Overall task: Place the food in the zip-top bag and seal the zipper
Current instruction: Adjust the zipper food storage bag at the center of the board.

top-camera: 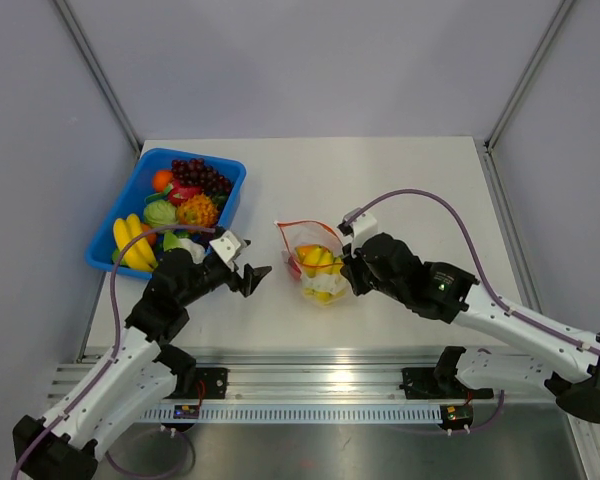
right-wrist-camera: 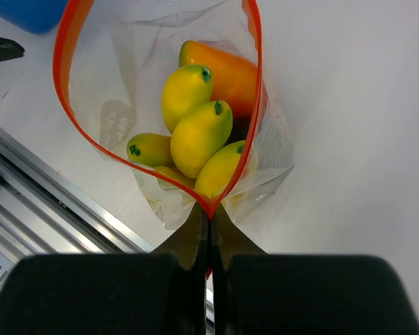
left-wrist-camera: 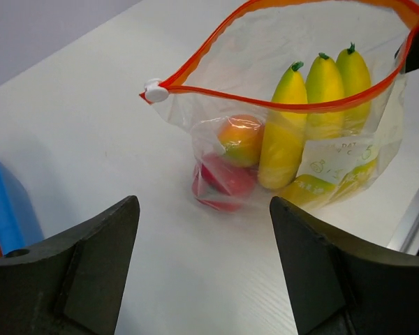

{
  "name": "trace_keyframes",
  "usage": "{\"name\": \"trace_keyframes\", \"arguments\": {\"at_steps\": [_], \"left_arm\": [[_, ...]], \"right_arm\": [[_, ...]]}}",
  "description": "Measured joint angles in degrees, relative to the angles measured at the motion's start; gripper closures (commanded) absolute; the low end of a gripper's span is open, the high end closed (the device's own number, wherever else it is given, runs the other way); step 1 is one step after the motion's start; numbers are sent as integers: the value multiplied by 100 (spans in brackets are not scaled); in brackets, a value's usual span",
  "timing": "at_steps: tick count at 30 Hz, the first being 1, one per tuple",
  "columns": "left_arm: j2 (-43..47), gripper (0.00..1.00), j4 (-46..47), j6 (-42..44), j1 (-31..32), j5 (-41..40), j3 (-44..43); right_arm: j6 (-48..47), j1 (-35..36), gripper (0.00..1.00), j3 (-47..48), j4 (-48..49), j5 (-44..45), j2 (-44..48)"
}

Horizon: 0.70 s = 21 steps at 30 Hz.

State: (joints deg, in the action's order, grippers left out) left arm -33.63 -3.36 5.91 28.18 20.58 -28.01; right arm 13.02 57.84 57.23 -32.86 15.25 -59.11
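Observation:
The clear zip-top bag [top-camera: 317, 262] stands at the table's middle with its mouth gaping, and its red-orange zipper [right-wrist-camera: 70, 132] forms an open loop. A white slider [left-wrist-camera: 154, 90] sits at the zipper's left end. Inside lies the food: yellow pieces [left-wrist-camera: 293, 125], an orange one [left-wrist-camera: 241, 138] and a red one [left-wrist-camera: 227, 178]. My right gripper [right-wrist-camera: 209, 216] is shut on the zipper's right end, holding the bag up. Left of the bag, my left gripper [top-camera: 256, 277] stands open and apart from it, with bare table between its fingers [left-wrist-camera: 105, 241].
A blue tray [top-camera: 130, 205] at the back left holds bananas [top-camera: 132, 243], grapes, a green piece and other toy fruit. Its blue edge [left-wrist-camera: 0, 195] shows at the left of the left wrist view. An aluminium rail [top-camera: 310, 385] runs along the near table edge.

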Motion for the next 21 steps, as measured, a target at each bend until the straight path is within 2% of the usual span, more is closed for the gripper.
{"name": "trace_keyframes", "arguments": {"at_steps": [6,10,15,21], "left_arm": [[-927,21,442,772,-70,704,0],[-1224,21,774,992,-404,1353,-2],[-1845,22,1342,844,-1145,2468,-83],[-2741,24,1818,413,-1259,3364,-529]], "right_arm": [[-28,-13,100,-74,-13,-17,68],[-74,-15,100,-92,-48,-57,227],[-81,-15,100,-103,-216,-114,485],[-81,-15,100,-149,-330,-129,568]]}}
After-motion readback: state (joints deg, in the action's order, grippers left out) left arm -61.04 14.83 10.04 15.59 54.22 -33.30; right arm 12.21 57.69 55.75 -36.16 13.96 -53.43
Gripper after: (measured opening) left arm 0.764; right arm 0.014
